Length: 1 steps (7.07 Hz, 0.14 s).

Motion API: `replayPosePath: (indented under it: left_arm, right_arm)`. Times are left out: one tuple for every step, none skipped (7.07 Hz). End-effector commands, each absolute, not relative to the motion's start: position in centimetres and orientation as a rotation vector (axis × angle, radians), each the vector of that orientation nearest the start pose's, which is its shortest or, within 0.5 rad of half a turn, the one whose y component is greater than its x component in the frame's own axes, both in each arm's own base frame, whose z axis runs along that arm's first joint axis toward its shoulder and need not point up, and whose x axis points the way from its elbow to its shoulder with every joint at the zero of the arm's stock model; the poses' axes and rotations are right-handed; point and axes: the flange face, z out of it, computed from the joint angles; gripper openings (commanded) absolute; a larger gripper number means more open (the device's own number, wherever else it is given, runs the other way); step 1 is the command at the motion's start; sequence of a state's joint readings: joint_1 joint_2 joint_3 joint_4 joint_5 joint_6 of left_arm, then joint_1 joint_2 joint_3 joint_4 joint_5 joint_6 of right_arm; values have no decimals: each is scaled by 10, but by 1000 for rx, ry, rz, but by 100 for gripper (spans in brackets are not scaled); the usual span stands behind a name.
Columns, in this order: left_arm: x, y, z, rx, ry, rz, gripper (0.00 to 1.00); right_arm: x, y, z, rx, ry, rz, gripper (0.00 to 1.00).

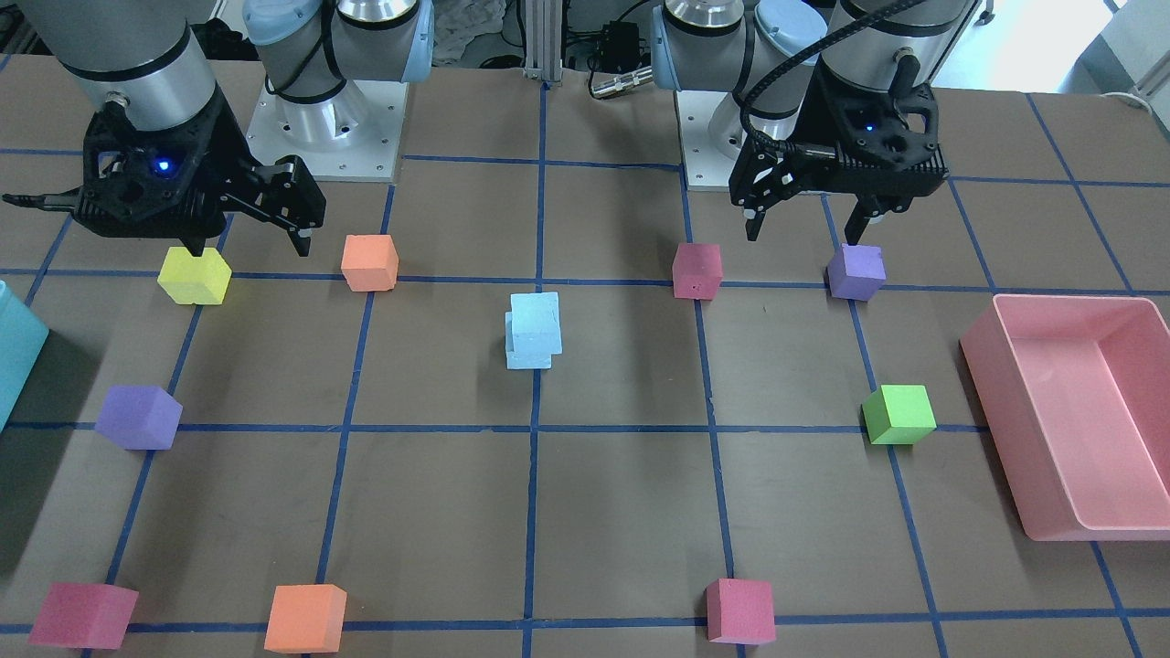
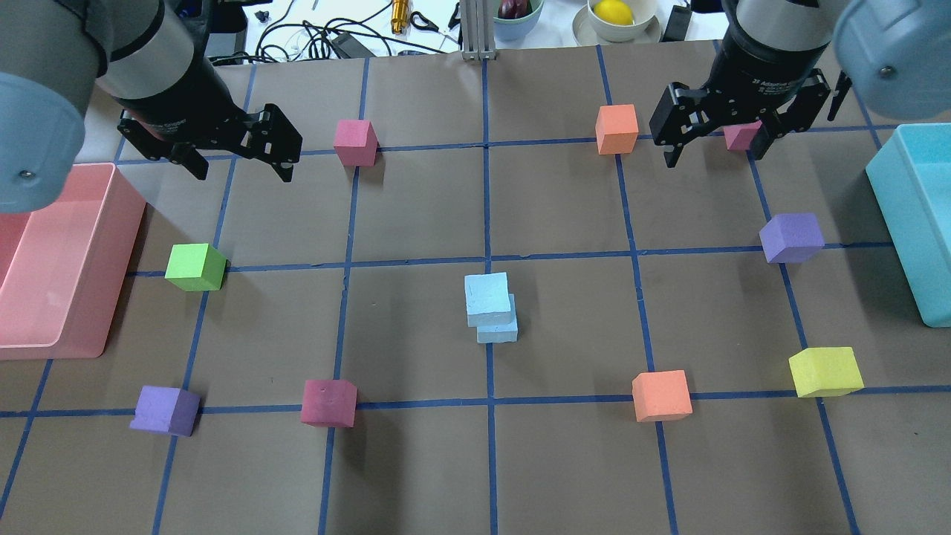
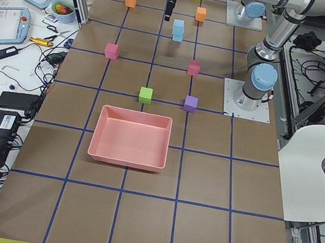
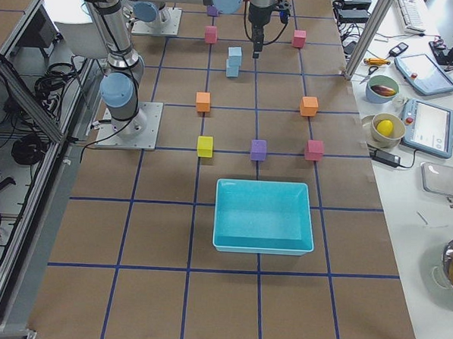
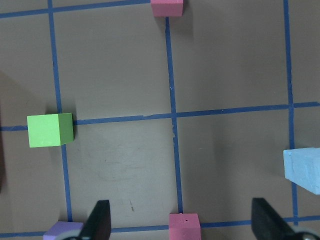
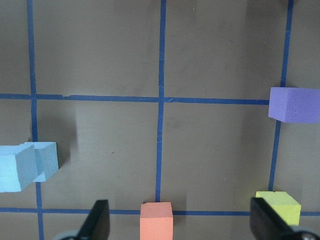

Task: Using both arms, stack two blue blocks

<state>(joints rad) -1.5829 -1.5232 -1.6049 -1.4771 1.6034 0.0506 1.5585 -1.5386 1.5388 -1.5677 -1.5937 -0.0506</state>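
Observation:
The two pale blue blocks stand stacked at the table's middle, the upper block (image 2: 488,297) set slightly askew on the lower block (image 2: 499,332). The stack also shows in the front view (image 1: 534,329), at the right edge of the left wrist view (image 5: 303,169) and at the left of the right wrist view (image 6: 25,165). My left gripper (image 2: 244,172) is open and empty, raised over the far left of the table, away from the stack. My right gripper (image 2: 713,154) is open and empty, raised at the far right, over the table near the yellow cube and an orange cube.
A pink bin (image 2: 111,260) stands at the left edge and a teal bin (image 2: 903,223) at the right edge. Around the stack lie a green cube (image 2: 195,267), purple cubes (image 2: 791,238), a yellow cube (image 2: 825,371), orange cubes (image 2: 661,395) and pink cubes (image 2: 328,402).

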Motion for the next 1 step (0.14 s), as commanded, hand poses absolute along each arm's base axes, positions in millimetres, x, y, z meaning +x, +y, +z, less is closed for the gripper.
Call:
replayPosePath:
  left_arm:
    - [-137, -479, 505, 97, 3101, -168, 100]
  right_arm:
    - [125, -506, 487, -58, 3164, 13, 100]
